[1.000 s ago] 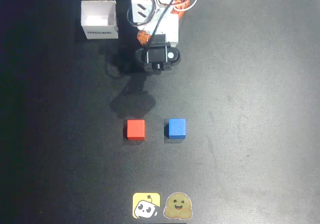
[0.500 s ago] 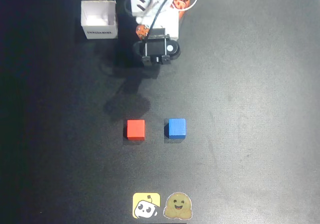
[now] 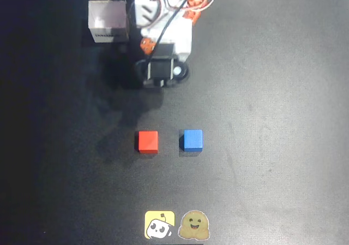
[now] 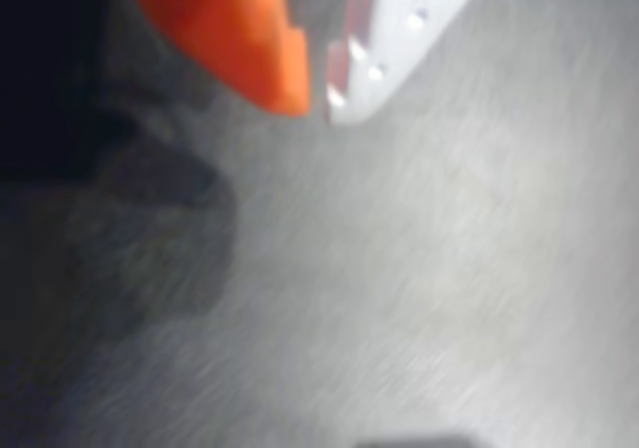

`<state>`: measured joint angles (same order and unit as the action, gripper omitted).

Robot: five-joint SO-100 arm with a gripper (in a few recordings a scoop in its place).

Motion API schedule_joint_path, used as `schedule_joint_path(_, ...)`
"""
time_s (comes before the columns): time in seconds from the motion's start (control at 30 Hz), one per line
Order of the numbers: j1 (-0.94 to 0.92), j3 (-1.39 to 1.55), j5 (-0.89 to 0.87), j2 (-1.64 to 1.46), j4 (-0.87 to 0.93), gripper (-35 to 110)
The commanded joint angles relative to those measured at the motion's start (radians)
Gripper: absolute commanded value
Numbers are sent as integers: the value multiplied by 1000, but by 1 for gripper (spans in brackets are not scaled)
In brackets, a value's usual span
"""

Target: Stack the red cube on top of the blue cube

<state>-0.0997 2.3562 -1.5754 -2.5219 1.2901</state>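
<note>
Sitting apart on worktop (image 3: 283, 92): red cube (image 3: 147, 141) left, blue cube (image 3: 192, 139) right, overhead view | tool (image 4: 315, 94) far from both, tips nearly meeting, released/clenched: cannot tell | white box (image 3: 108, 21) far left

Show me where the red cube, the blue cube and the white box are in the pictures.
red cube (image 3: 148, 141): overhead view, middle of its top face.
blue cube (image 3: 192, 139): overhead view, middle of its top face.
white box (image 3: 109, 35): overhead view, on its front wall.
</note>
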Motion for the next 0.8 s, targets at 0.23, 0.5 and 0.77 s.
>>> schedule_joint_path(0.23,-95,-296,55,388,-64,0)
schedule_joint_path(0.5,-101,-488,57,661,-106,0)
schedule_joint_path(0.77,-94,-612,57,816,-109,17)
